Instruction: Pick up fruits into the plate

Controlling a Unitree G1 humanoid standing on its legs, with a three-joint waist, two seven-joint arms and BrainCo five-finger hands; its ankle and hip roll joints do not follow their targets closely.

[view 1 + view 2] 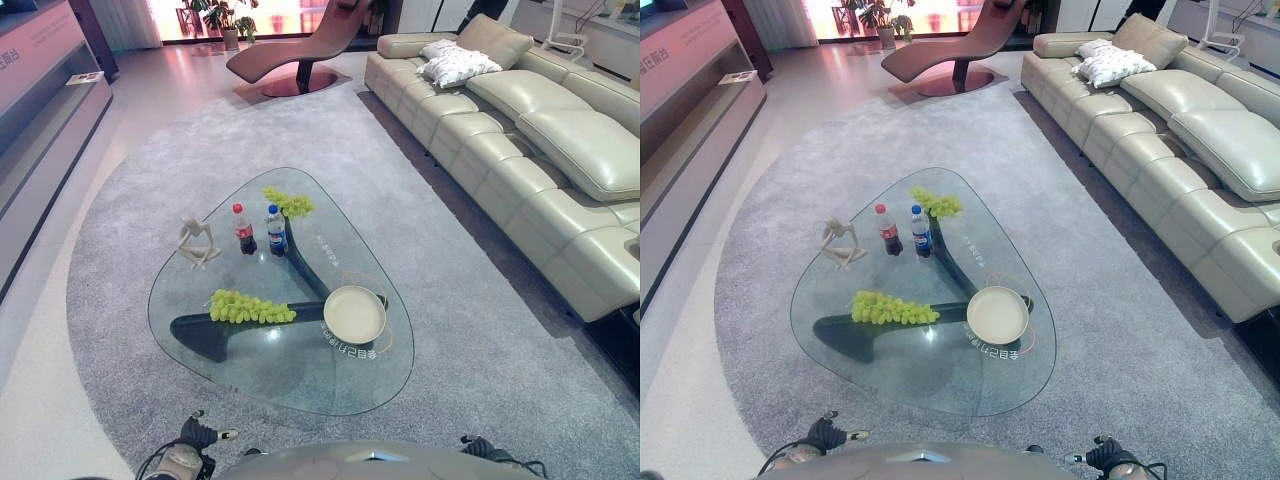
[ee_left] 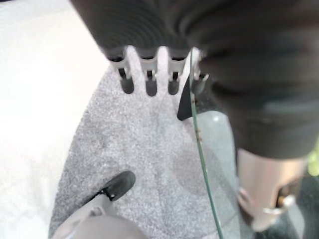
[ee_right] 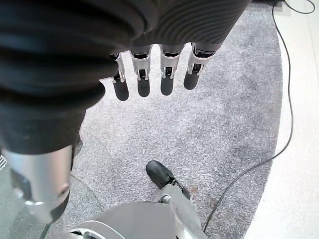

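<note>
Two bunches of green grapes lie on the glass coffee table [image 1: 300, 385]. One bunch [image 1: 252, 307] is near the table's middle left, the other bunch [image 1: 289, 202] at its far edge. An empty cream plate [image 1: 354, 314] sits on the glass to the right of the nearer bunch. My left hand [image 1: 200, 434] hangs low at the near left, short of the table's front edge, fingers [image 2: 148, 82] straight and holding nothing. My right hand [image 1: 1105, 456] hangs at the near right, fingers [image 3: 143, 79] straight over the carpet, also holding nothing.
Two small drink bottles [image 1: 243, 229] [image 1: 276, 230] and a pale figurine [image 1: 197, 241] stand on the glass behind the nearer grapes. A beige sofa [image 1: 545, 150] runs along the right. A lounge chair [image 1: 300, 50] stands far back. Grey round carpet [image 1: 130, 200] surrounds the table.
</note>
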